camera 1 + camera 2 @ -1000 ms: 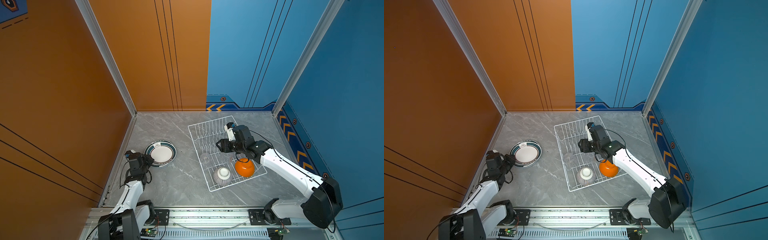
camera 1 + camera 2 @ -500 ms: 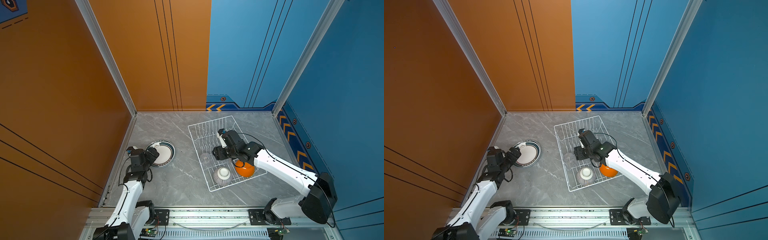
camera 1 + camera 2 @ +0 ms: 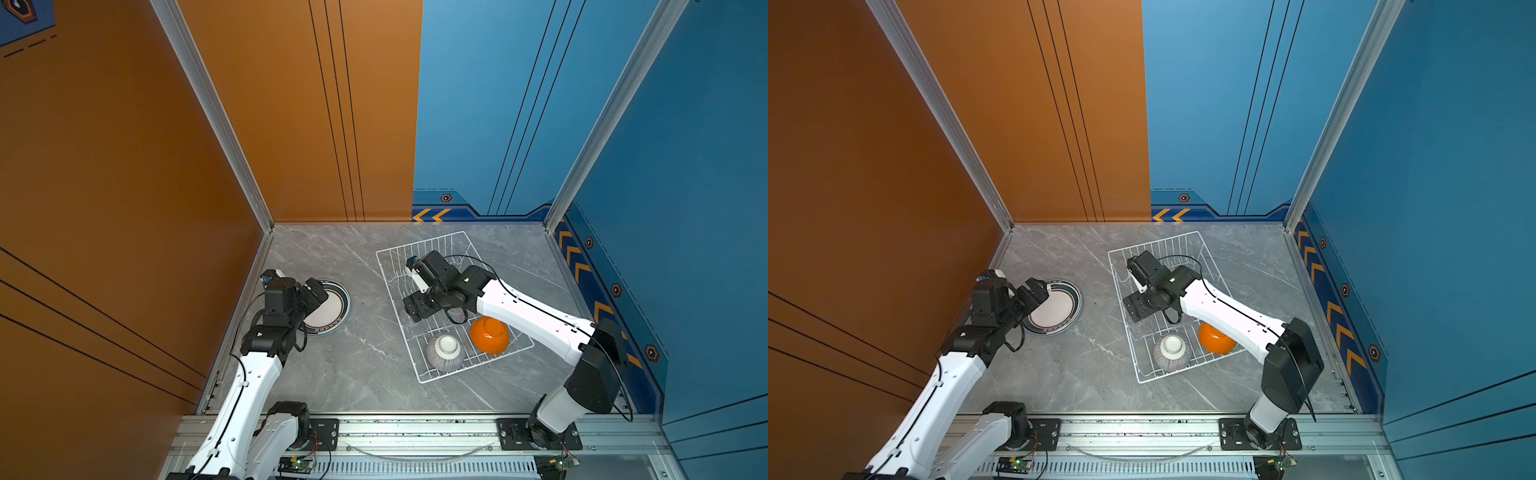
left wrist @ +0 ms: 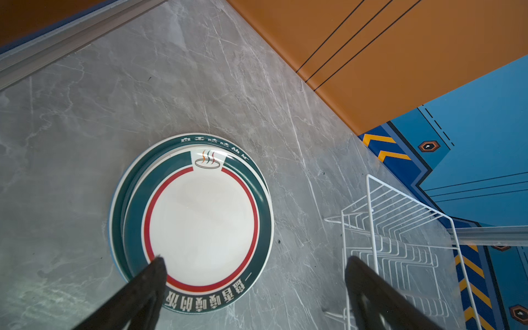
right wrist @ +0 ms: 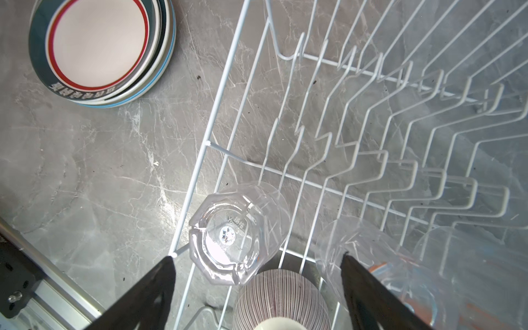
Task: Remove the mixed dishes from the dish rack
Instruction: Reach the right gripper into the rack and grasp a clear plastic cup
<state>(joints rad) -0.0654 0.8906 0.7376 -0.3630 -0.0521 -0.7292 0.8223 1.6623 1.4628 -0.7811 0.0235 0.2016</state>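
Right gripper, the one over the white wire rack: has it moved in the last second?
Yes. The right gripper slid across the dish rack toward its left rim and slightly toward its near end.

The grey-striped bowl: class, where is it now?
In both top views the grey-striped bowl sits upside down at the near end of the dish rack, left of the orange bowl.

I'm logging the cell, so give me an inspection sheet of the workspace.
Surface: grey marble table.
Job's things: plates stacked on the table, left of the dish rack; clear tumblers, striped bowl and orange bowl upside down inside it.
Clutter: nothing seen.
Grippers: left gripper open above the plates; right gripper open over the tumblers.
Cables: black cable loops at the right wrist, over the rack.
Surroundings: orange wall, blue wall, aluminium rail in front.
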